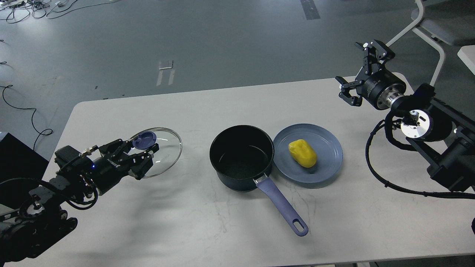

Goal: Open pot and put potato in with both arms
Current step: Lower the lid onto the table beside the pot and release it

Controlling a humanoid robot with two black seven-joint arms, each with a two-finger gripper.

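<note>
The dark pot (241,159) stands open and empty at the table's middle, its lavender handle (282,205) pointing toward the front right. The yellow potato (302,153) lies on a light-blue plate (328,148) just right of the pot. My left gripper (143,148) is shut on the blue knob of the glass lid (163,150) and holds it low over the table's left side, well left of the pot. My right gripper (358,74) is open and empty, raised above the table's far right corner.
The white table (207,107) ends at a rounded edge on the left and far side. A white chair frame (430,33) stands behind the right corner. Cables lie on the grey floor at the far left.
</note>
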